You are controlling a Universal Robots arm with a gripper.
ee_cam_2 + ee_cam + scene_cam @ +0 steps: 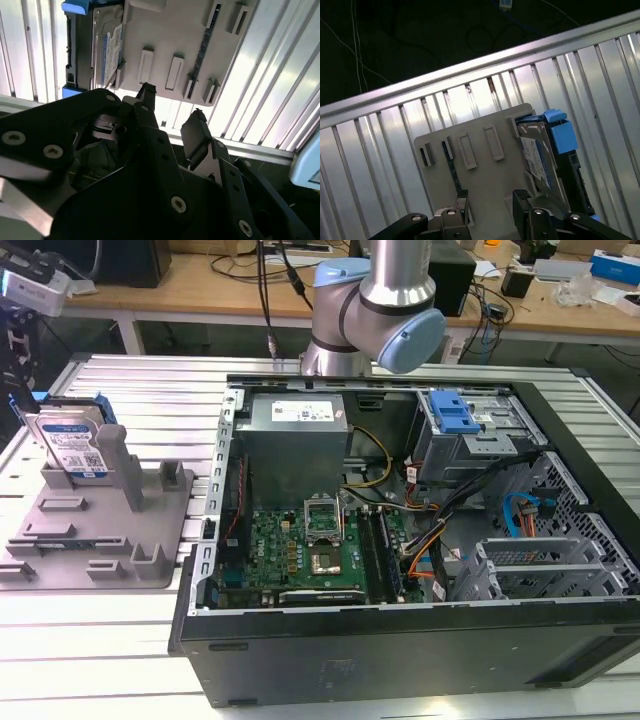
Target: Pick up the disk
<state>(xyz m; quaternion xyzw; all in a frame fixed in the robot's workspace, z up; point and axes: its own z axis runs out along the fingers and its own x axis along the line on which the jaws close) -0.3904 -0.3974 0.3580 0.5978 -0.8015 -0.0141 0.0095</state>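
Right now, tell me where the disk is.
The disk stands upright in the grey fixture at the exterior view's left, on the slatted table beside the open computer case.

Ribbed aluminium table [100, 640], wooden benches [200, 295] behind.

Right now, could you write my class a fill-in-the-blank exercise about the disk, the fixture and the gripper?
The disk stands ___ in the grey fixture.
Its edge rails are coloured ___.
The gripper hovers over the fixture, jaws ___, holding nothing.
The computer case lies toward the exterior view's ___ of the fixture.
Missing words: upright; blue; open; right.
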